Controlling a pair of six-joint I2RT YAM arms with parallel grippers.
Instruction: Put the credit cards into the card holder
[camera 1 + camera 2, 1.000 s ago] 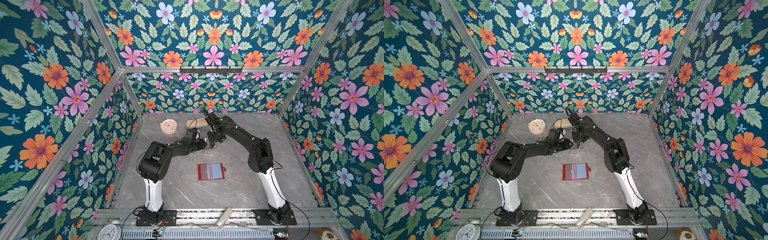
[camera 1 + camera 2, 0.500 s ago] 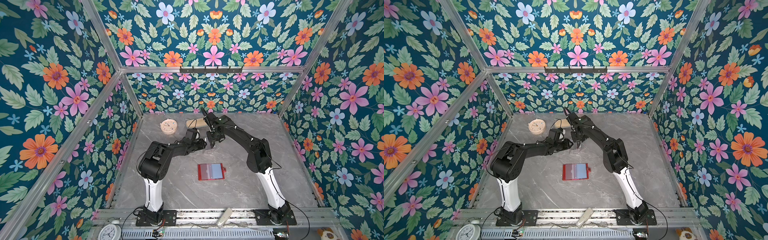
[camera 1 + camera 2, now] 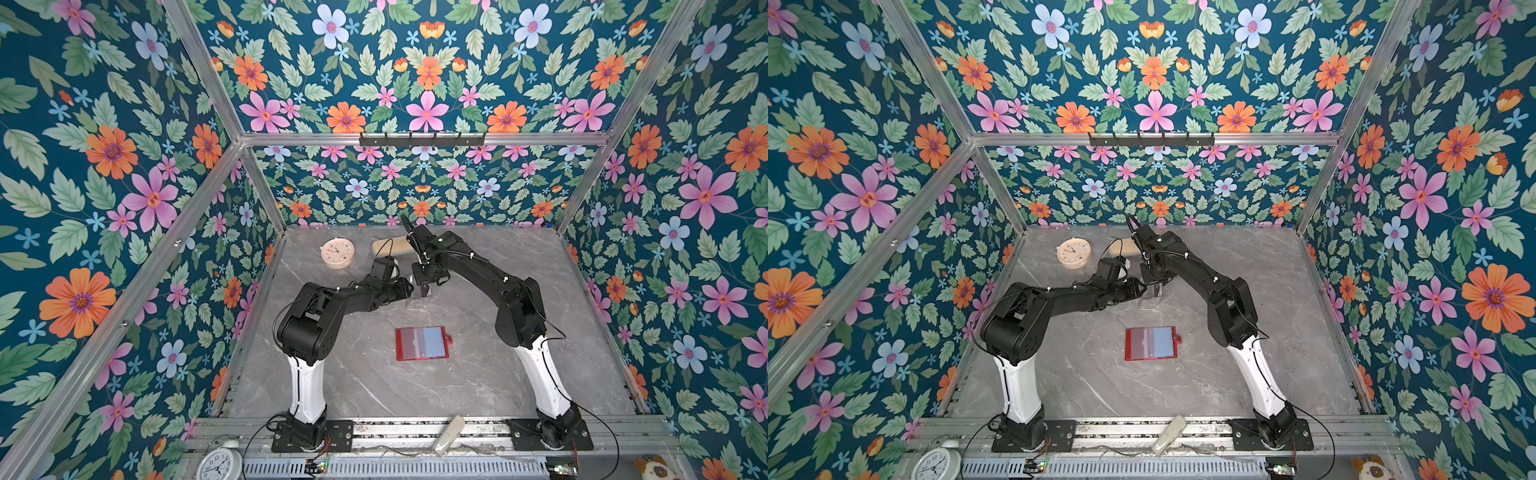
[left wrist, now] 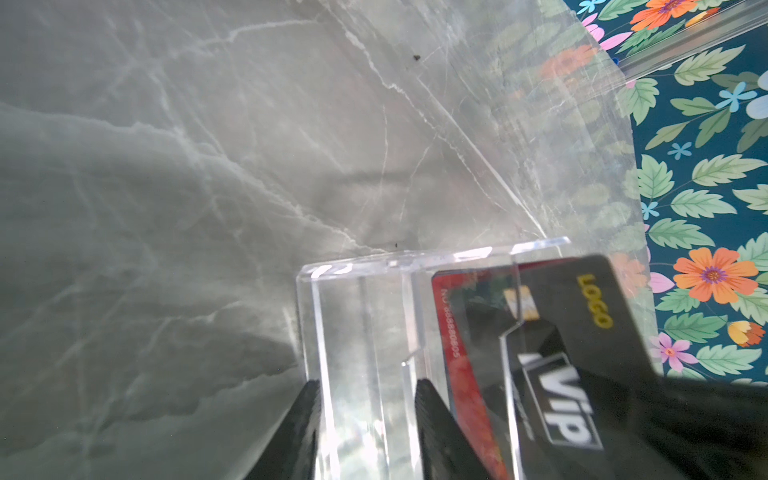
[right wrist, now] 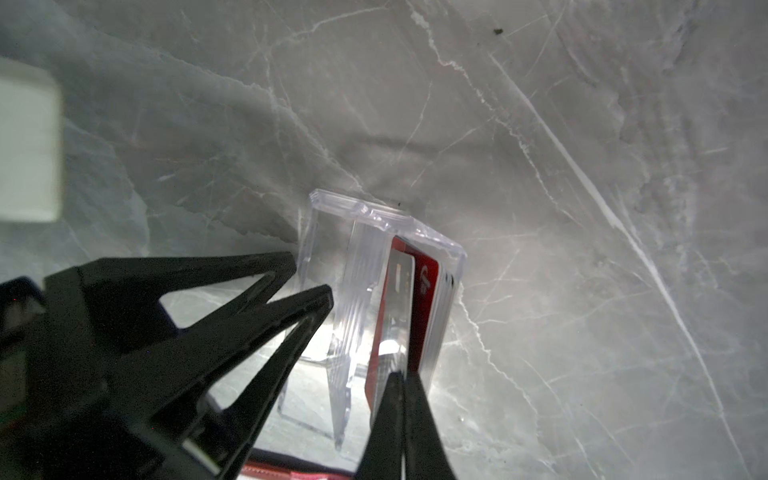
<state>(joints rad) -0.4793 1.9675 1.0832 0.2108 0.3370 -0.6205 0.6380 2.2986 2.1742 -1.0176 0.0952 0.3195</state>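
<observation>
The card holder (image 3: pixel 419 297) (image 3: pixel 1152 297) is a clear acrylic stand on the grey marble table, mid-back. In the left wrist view my left gripper (image 4: pixel 368 382) straddles one end of the card holder (image 4: pixel 361 299), a finger against each clear wall. A red credit card (image 4: pixel 461 353) stands inside it. My right gripper (image 5: pixel 401 376) is shut on a dark credit card (image 4: pixel 590 299) marked "VIP" and "LOGO", which leans into the holder beside the red card (image 5: pixel 428 270). In both top views the left gripper (image 3: pixel 409 289) and the right gripper (image 3: pixel 424 291) meet over the holder.
An open red wallet (image 3: pixel 422 343) with one red and one bluish half lies flat in front of the arms. A round pink clock (image 3: pixel 337 252) and a tan block (image 3: pixel 390 246) sit near the back wall. A white remote (image 3: pixel 449 434) rests on the front rail.
The right gripper has closed fully on the dark card. The left jaws have spread slightly. Both arms stay almost where they were over the holder.
</observation>
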